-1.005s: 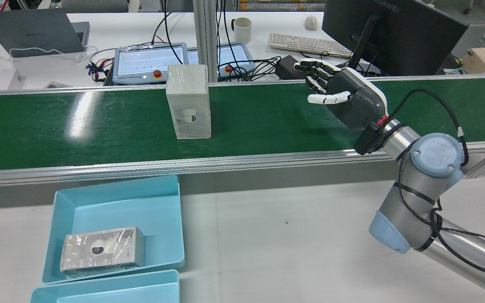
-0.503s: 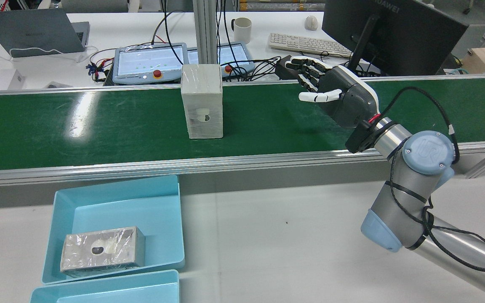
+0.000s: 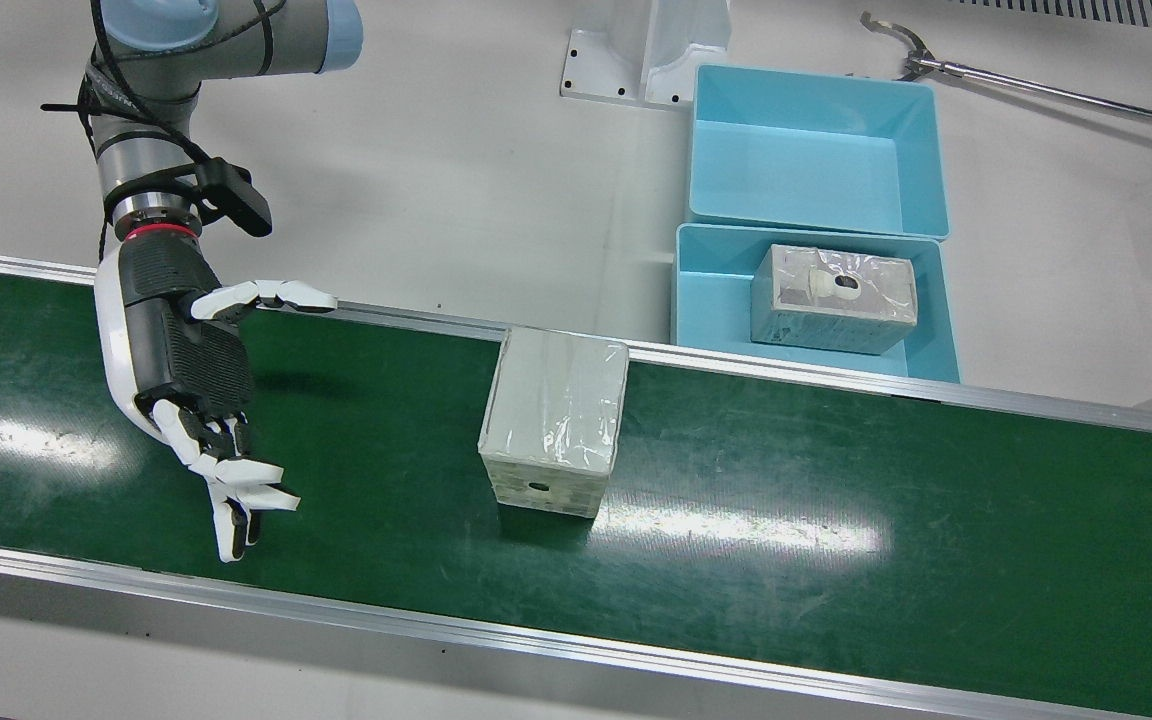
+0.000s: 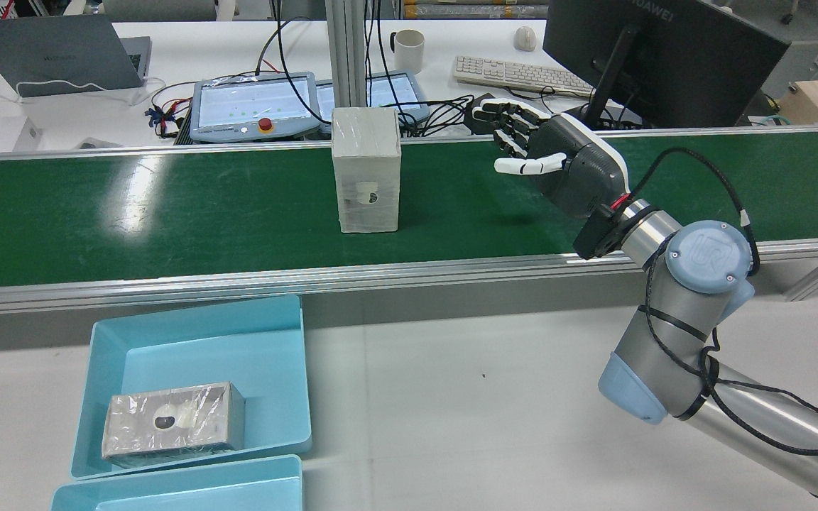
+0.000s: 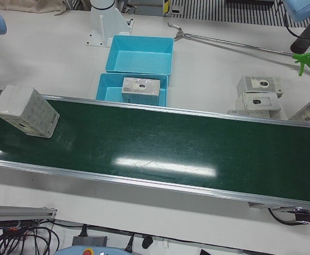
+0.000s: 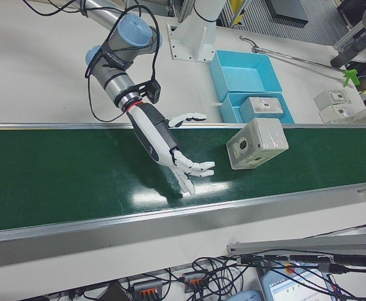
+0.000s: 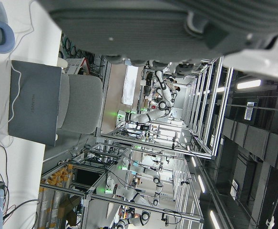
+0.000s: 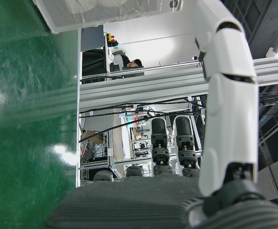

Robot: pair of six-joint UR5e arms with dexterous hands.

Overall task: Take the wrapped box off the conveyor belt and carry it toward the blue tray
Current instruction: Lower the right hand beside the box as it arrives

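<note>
Riding the belt toward the right hand, the box stands upright, nearer than a second ago yet still apart. That hand waits with fingers spread, empty. Left hand: state indiscernible. Tray lies beside the belt.

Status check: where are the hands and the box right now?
Right hand open over the conveyor belt, fingers spread, holding nothing. Left hand not visible over the table. Wrapped box upright on belt, apart from the hand. Nothing between them.
</note>
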